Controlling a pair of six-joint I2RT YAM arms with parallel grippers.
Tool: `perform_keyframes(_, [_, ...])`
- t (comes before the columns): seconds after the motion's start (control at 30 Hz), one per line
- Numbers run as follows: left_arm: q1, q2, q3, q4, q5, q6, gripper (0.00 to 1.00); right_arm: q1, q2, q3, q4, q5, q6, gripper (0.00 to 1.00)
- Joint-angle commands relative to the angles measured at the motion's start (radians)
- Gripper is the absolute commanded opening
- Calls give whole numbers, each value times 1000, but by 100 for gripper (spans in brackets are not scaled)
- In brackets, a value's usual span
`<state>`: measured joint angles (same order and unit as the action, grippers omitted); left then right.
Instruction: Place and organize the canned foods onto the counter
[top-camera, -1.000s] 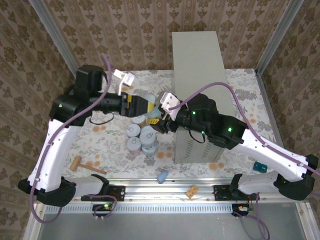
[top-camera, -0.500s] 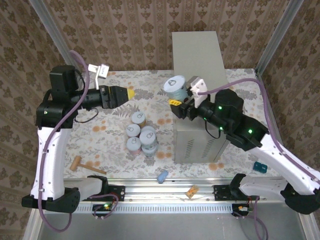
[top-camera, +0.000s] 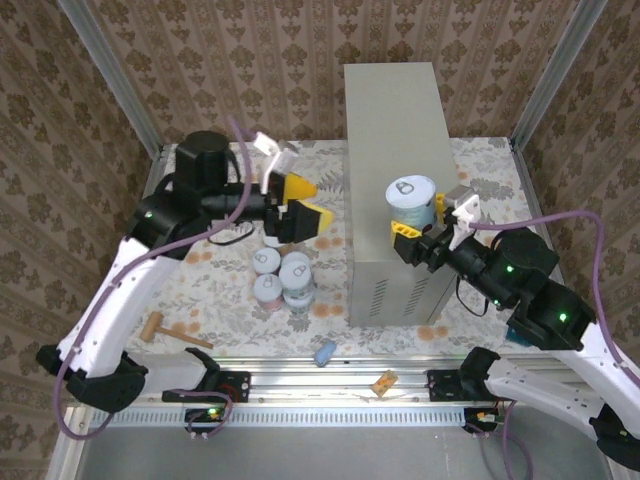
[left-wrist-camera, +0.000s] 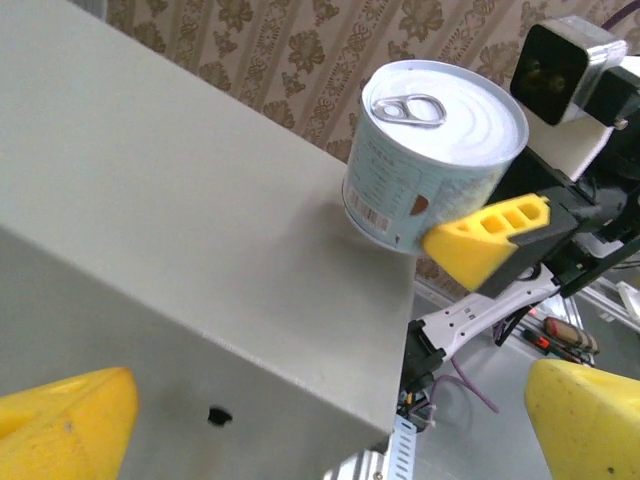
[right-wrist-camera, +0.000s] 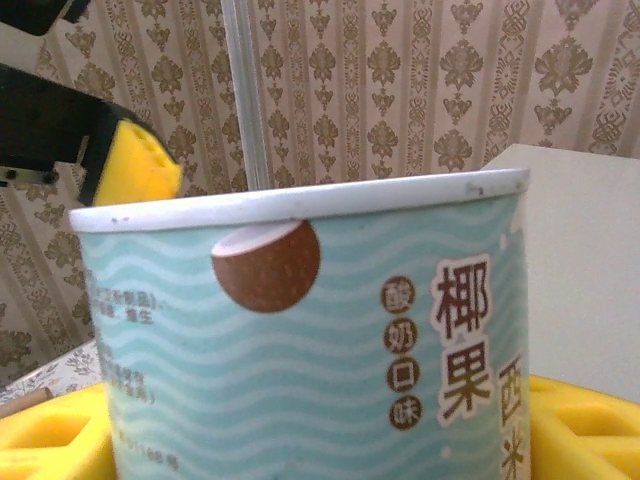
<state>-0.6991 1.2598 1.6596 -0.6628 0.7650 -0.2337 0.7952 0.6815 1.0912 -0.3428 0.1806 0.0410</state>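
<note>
The counter (top-camera: 395, 110) is a tall grey box at the back middle. My right gripper (top-camera: 418, 218) is shut on a light-blue can (top-camera: 410, 190) and holds it upright at the near right part of the counter's flat top (left-wrist-camera: 180, 190). In the left wrist view the can (left-wrist-camera: 435, 150) has its base at the top surface, close to the edge. The right wrist view has the can's label (right-wrist-camera: 300, 340) close up between yellow fingers (right-wrist-camera: 590, 430). My left gripper (top-camera: 303, 204) hangs open and empty left of the counter. Several more cans (top-camera: 282, 278) stand clustered on the floral floor.
A small wooden mallet (top-camera: 165, 330) lies at the front left. A blue lump (top-camera: 325, 352) and a tan block (top-camera: 383, 382) sit by the front rail. A teal object (top-camera: 518, 333) lies at the right. Metal posts frame the corners.
My right gripper carried the light-blue can right onto the counter's top. My left arm drew back left, then swung in toward the counter again.
</note>
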Motion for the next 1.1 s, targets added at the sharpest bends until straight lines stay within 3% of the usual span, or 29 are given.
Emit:
perform_keyframes(0.0, [-77,68,57,91,-106,65,100,-4,-40,-2,43,-1,38,58])
perform_keyframes(0.33, [-225,210,174,140,-257,103,100,-4,-14,12,48,-111,49,58])
perform_keyframes(0.57, [-264,250,214,142,-268,107,100,-4,-9,10,79,-157,68,58])
perform_keyframes(1.07, [-281,288,220,280,-91,7,100,-4,21,24,96,-173,65,58])
